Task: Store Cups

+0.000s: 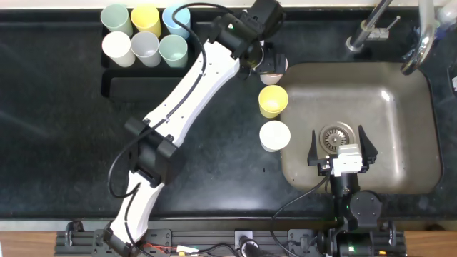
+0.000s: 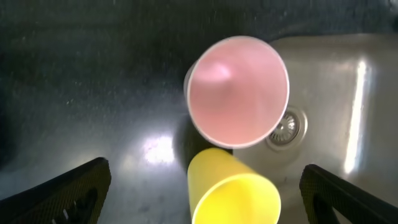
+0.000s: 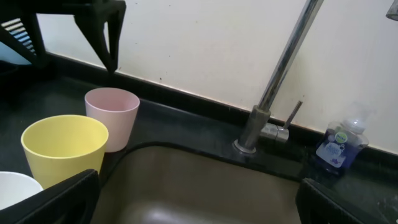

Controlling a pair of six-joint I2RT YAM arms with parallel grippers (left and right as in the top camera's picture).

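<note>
Three cups stand in a row on the dark counter beside the sink: a pink cup [image 1: 273, 66], a yellow cup [image 1: 273, 100] and a white cup [image 1: 274, 135]. My left gripper [image 1: 260, 56] hangs open above the pink cup [image 2: 238, 90], its fingers [image 2: 68, 193] spread wide and holding nothing; the yellow cup [image 2: 233, 193] is just beside it. My right gripper [image 1: 343, 148] is open and low over the sink basin [image 1: 393, 128], facing the back of the sink.
A black rack [image 1: 107, 78] at the back left holds several upright cups, among them a green cup [image 1: 116, 16] and a blue cup [image 1: 176, 16]. A faucet [image 3: 280, 74] and a soap bottle [image 3: 339, 146] stand behind the sink. The drain [image 1: 335, 134] sits mid-basin.
</note>
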